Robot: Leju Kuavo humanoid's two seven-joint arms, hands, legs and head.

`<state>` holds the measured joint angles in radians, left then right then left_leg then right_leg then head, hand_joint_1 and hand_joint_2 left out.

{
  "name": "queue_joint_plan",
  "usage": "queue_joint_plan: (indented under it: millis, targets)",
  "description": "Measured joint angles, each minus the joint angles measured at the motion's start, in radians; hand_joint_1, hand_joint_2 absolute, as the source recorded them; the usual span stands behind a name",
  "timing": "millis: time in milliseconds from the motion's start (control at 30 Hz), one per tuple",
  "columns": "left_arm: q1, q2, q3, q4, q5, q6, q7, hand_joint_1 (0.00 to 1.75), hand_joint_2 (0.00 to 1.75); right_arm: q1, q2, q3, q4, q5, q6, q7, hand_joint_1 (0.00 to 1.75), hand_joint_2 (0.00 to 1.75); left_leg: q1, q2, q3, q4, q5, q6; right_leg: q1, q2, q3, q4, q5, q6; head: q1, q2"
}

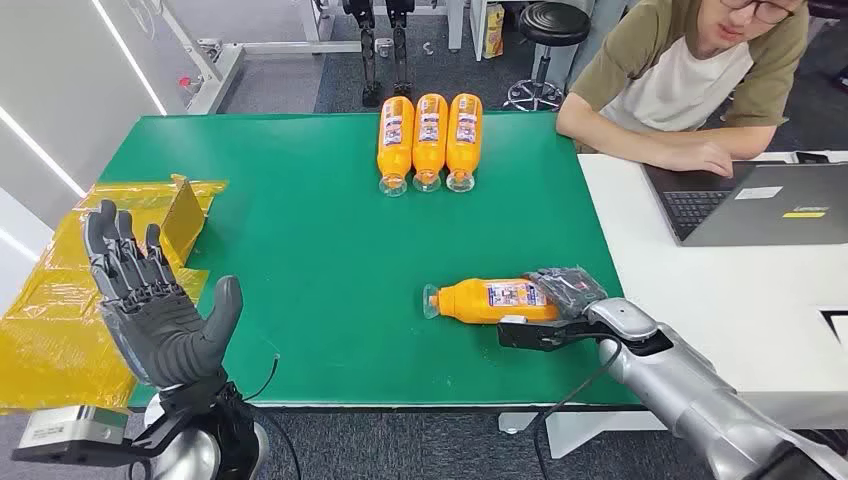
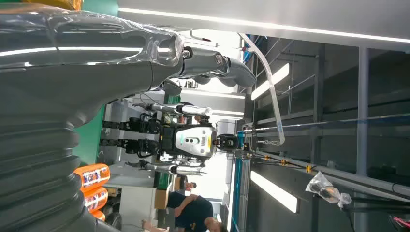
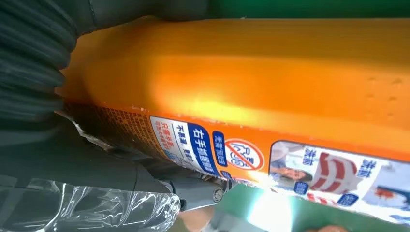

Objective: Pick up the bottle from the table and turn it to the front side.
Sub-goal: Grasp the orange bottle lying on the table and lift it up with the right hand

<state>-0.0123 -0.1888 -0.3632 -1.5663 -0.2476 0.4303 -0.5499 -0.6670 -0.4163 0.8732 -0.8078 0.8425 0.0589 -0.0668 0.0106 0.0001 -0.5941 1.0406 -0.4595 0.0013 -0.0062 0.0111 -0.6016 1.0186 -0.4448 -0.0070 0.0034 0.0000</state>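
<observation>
An orange bottle [image 1: 490,300] lies on its side at lower centre of the frame on the green table [image 1: 320,250], its clear cap end pointing left and its printed label facing up. The robot's right hand [image 1: 568,292] is wrapped over the bottle's base end, grasping it; the right wrist view shows the label [image 3: 241,154] pressed close against the dark fingers [image 3: 145,179]. The bottle looks full, so fairly heavy, rigid and smooth-sided; a grip around the mid-body would likely hold steadier than one at the end. The left hand [image 1: 150,300] is raised at lower left, fingers spread, holding nothing. Three matching bottles [image 1: 430,140] lie together at upper centre; a person [image 1: 690,80] sits at a laptop [image 1: 760,200], upper right.
</observation>
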Motion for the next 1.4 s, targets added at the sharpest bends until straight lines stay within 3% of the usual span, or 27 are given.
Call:
queue_joint_plan:
  millis: [233, 333, 500, 633, 733, 800, 1067, 1400]
  targets:
    - [0.011, 0.000, 0.001, -0.001, -0.009, 0.005, -0.006, 0.00, 1.75, 0.041, 0.051, -0.052, -0.018, 0.022, -0.121, -0.004, 1.75, 1.75, 0.000, -0.001, -0.002, 0.000, 0.001, -0.001, 0.000, -0.001, -0.001, 0.001, 0.000, 0.000, 0.000, 0.000]
    - [0.024, 0.000, 0.004, -0.008, -0.014, 0.010, -0.009, 0.00, 1.75, 0.082, 0.099, -0.100, -0.049, 0.014, -0.264, -0.034, 1.75, 1.75, 0.000, -0.002, -0.004, 0.000, 0.001, -0.002, 0.000, -0.002, -0.003, 0.001, 0.000, 0.000, 0.000, 0.000]
    - [0.037, -0.002, 0.011, -0.011, -0.001, 0.010, -0.012, 0.00, 1.75, 0.185, 0.221, -0.237, -0.184, -0.124, -0.575, -0.171, 1.75, 1.75, 0.001, -0.002, -0.006, -0.001, 0.001, -0.003, 0.001, -0.002, -0.006, 0.001, -0.002, -0.002, 0.000, 0.000]
    - [0.041, -0.008, 0.011, -0.011, 0.041, 0.005, -0.019, 0.00, 1.75, 0.281, 0.313, -0.324, -0.321, -0.264, -0.717, -0.302, 1.75, 1.75, 0.001, -0.005, -0.007, -0.002, 0.001, -0.003, 0.001, -0.005, -0.008, 0.001, -0.003, -0.003, 0.000, 0.000]
    - [0.040, -0.008, 0.010, -0.010, 0.099, -0.042, -0.015, 0.00, 1.75, 0.352, 0.376, -0.393, -0.410, -0.345, -0.729, -0.408, 1.75, 1.75, 0.001, -0.005, -0.008, -0.002, 0.001, -0.003, 0.001, -0.005, -0.008, 0.001, -0.004, -0.003, 0.000, 0.000]
    - [0.037, -0.008, 0.005, -0.009, 0.143, -0.095, -0.004, 0.00, 1.75, 0.392, 0.407, -0.422, -0.456, -0.373, -0.729, -0.432, 1.75, 1.75, 0.000, -0.004, -0.008, -0.002, 0.001, -0.004, 0.001, -0.004, -0.008, 0.001, -0.004, -0.003, 0.000, 0.000]
    - [0.013, 0.009, -0.054, 0.008, 0.227, -0.343, 0.014, 0.00, 1.75, 0.482, 0.442, -0.426, -0.562, -0.377, -0.726, -0.344, 1.75, 1.75, 0.000, -0.004, -0.008, -0.002, 0.001, -0.004, 0.000, -0.004, -0.009, 0.001, -0.003, -0.003, 0.000, 0.000]
    - [-0.027, 0.036, -0.114, 0.052, 0.221, -0.456, 0.007, 0.00, 1.75, 0.507, 0.433, -0.382, -0.614, -0.304, -0.635, -0.254, 1.75, 1.75, 0.000, -0.004, -0.008, -0.002, 0.001, -0.004, 0.001, -0.004, -0.009, 0.001, -0.003, -0.003, 0.000, 0.000]
